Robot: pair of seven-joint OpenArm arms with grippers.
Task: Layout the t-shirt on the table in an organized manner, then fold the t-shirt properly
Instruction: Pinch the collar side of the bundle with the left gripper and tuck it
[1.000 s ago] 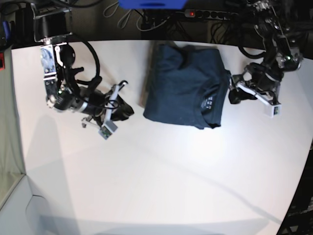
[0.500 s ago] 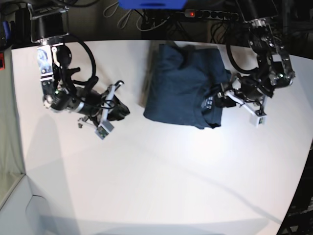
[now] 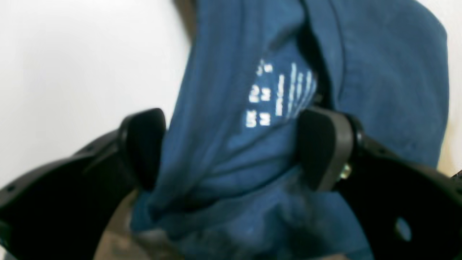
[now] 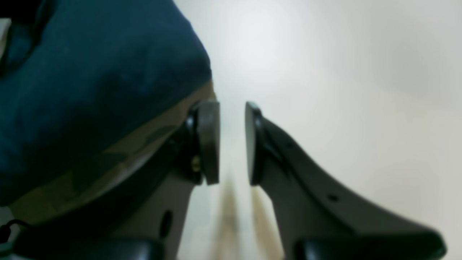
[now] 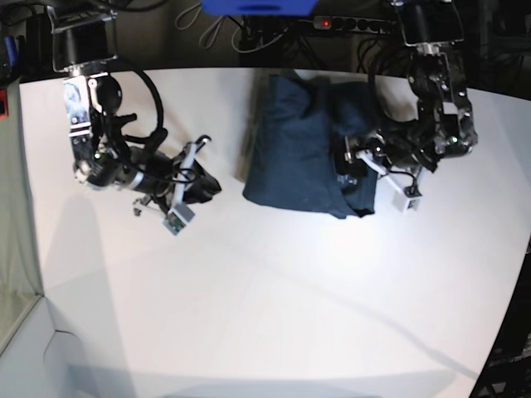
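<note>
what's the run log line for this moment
stage: regrasp | t-shirt: folded on table | left hand: open, straddling collar fabric | right hand: narrow gap, empty, beside shirt

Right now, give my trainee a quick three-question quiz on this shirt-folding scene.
1. True or false: the left gripper is open, its fingers either side of the t-shirt.
2. What does the right gripper hold? A) a sleeve B) nothing C) the collar
3. Fill in: the small light label sits inside the ____.

Key: 1 true; 2 B; 3 collar. The table is white.
</note>
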